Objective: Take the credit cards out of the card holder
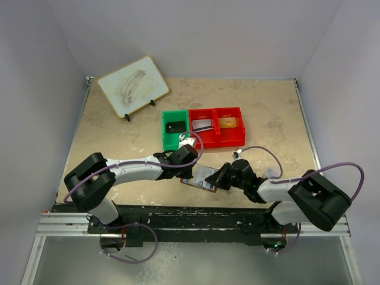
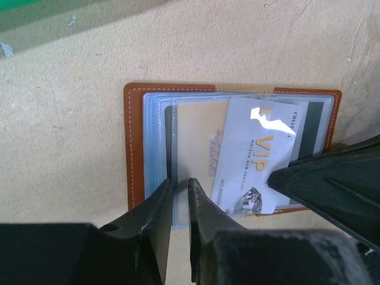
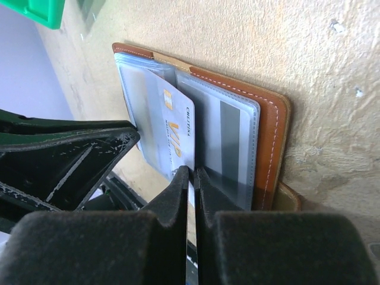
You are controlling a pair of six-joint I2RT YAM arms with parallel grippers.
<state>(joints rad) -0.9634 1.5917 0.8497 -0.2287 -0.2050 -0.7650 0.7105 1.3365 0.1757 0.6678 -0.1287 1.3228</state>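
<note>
Right wrist showed my right pincer [image 3: 190, 173] clamped on the half-out VIP card [image 3: 175, 127], left pincer [image 2: 178, 189] slightly open at the card holder [image 2: 135, 142]; a straight pull seemed next.

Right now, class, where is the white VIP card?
In the left wrist view, the white plastic VIP card sticks out of the brown leather card holder, right of centre, pinched by the right tool.

Leather and plastic
Before the right gripper [image 3: 190, 172]: smooth stitched-leather card holder [image 3: 270, 124], clear shiny sleeves [image 3: 237, 136], glossy card [image 3: 172, 124], rough matt worktop [image 3: 297, 47].
</note>
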